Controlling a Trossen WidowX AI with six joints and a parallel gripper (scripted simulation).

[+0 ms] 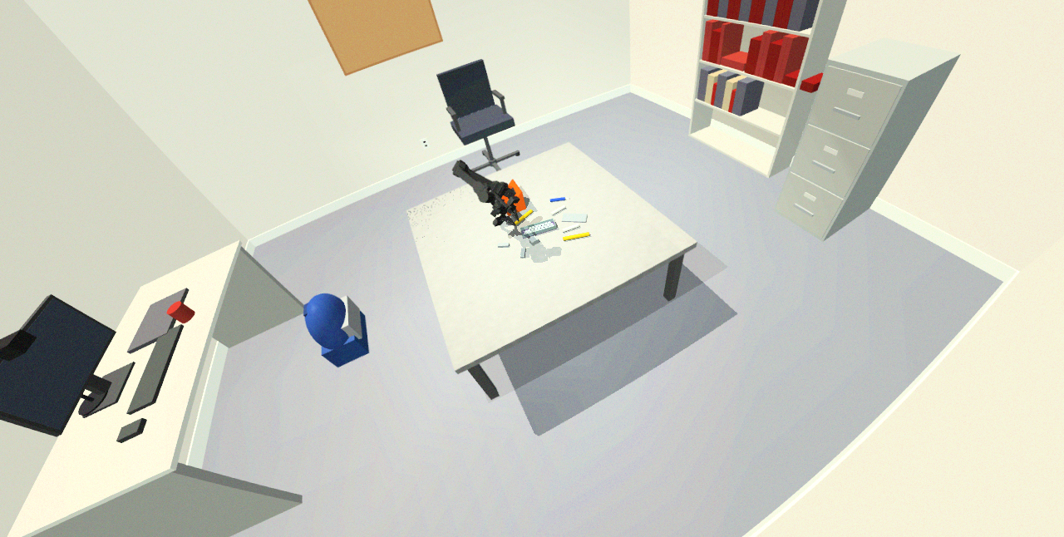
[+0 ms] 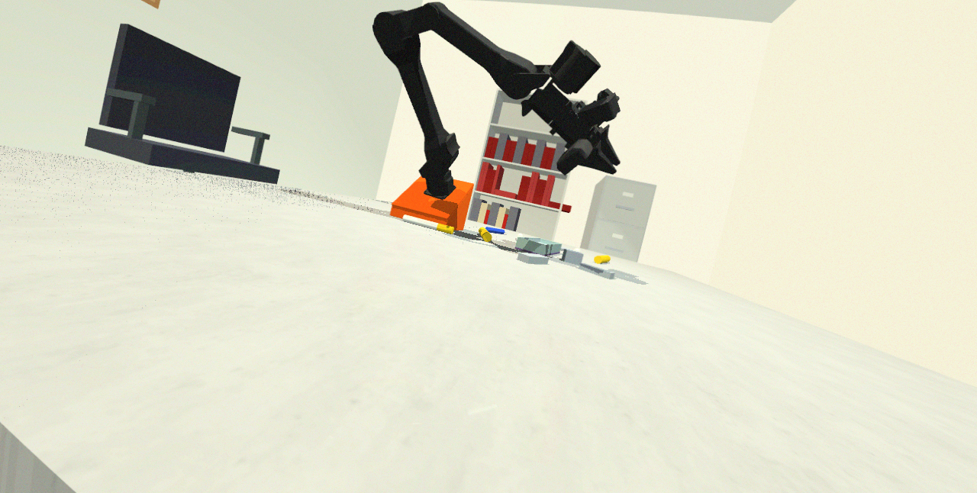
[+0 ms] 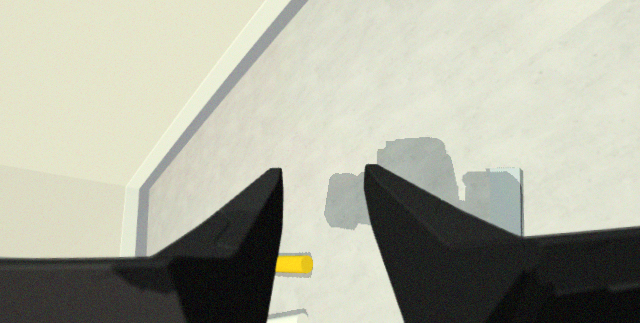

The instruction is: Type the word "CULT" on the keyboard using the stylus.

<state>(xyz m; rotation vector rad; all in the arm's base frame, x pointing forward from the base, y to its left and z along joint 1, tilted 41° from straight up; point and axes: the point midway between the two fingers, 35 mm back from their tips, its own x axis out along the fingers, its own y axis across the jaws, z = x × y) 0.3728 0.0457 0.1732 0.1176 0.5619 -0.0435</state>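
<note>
My gripper (image 1: 516, 230) (image 2: 616, 167) (image 3: 323, 177) is held high above the desk and tilted down. Its fingers are partly apart, with nothing between them. The keyboard (image 1: 540, 227) lies on the desk, below the gripper and beside it in the top view. Two thin grey sticks, one nearer the back (image 1: 559, 211) and one nearer the front (image 1: 571, 229), lie right of the keyboard. Yellow pens lie behind the keyboard (image 1: 524, 216) and to its right (image 1: 576, 236). A blue pen (image 1: 557, 199) lies farther back. I cannot tell which of these is the stylus.
The orange arm base (image 1: 514, 195) (image 2: 432, 203) stands behind the keyboard. A pale flat pad (image 1: 574, 218) lies right of it. Small pale blocks lie to its left (image 1: 503, 244) and front (image 1: 523, 253). A yellow pen end (image 3: 292, 264) and a pale block (image 3: 505, 203) show in the wrist view.
</note>
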